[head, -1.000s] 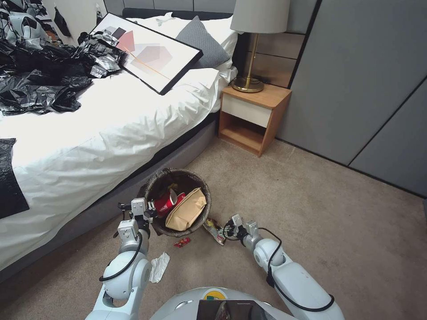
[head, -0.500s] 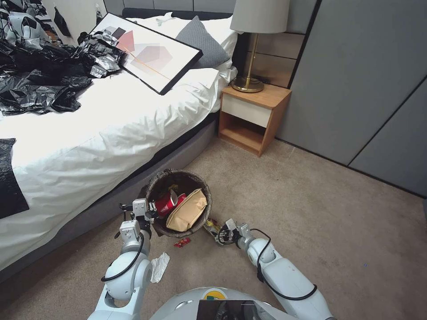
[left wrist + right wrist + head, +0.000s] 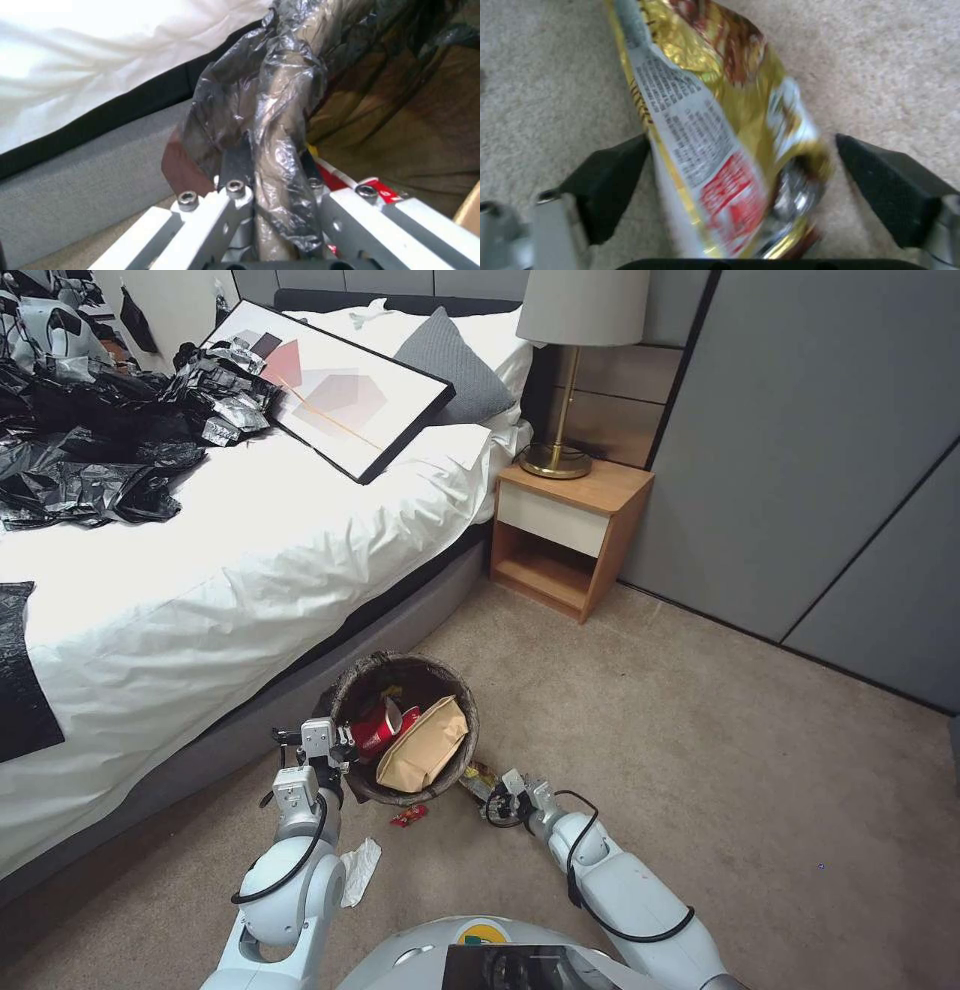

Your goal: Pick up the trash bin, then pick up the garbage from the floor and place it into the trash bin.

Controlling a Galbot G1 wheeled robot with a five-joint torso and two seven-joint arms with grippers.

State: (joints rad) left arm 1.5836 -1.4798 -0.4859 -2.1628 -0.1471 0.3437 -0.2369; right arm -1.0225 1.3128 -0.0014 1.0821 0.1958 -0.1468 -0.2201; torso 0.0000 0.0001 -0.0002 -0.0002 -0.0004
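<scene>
The trash bin (image 3: 400, 659) with its dark liner is held up off the carpet beside the bed. It holds a red cup (image 3: 377, 730) and a tan paper bag (image 3: 422, 746). My left gripper (image 3: 332, 744) is shut on the bin's near rim; the left wrist view shows the liner-covered rim (image 3: 280, 142) pinched in the left gripper (image 3: 272, 182). Just right of the bin a gold snack wrapper (image 3: 480, 778) lies on the floor. My right gripper (image 3: 500, 794) is open and straddles it. In the right wrist view the wrapper (image 3: 720, 123) lies between the spread black fingers (image 3: 610, 180).
A small red wrapper (image 3: 408, 816) and a white tissue (image 3: 358, 870) lie on the carpet near my left arm. The bed (image 3: 200, 570) runs along the left, with black plastic sheets and a framed picture on it. A nightstand (image 3: 565, 535) stands behind; open carpet lies to the right.
My right arm has moved down, bringing its open gripper over the gold wrapper. The left gripper has kept its hold on the bin rim.
</scene>
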